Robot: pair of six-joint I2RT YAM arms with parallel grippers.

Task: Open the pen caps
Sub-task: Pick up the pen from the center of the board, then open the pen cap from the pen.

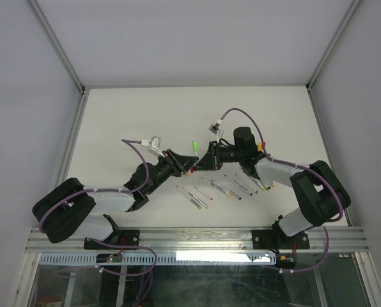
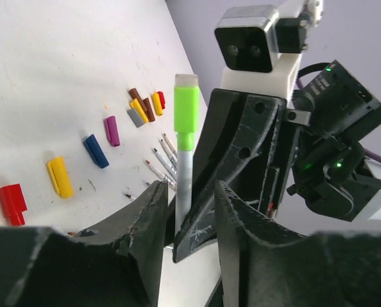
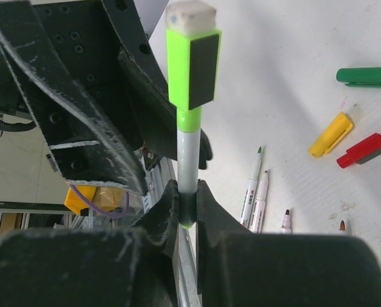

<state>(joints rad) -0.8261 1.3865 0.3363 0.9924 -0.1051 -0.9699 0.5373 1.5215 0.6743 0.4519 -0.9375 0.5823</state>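
Right gripper clamps green pen; left wrist shows left gripper parted.

The left gripper and the right gripper meet above the middle of the table. Between them a pen stands upright with its cap on its upper end. Its lower end is pinched between the right gripper's fingers. The left gripper's fingers stand on either side of the barrel, apart from it. Between the grippers and the table's near edge, loose pens lie side by side. Close to them, loose caps lie in a row on the table.
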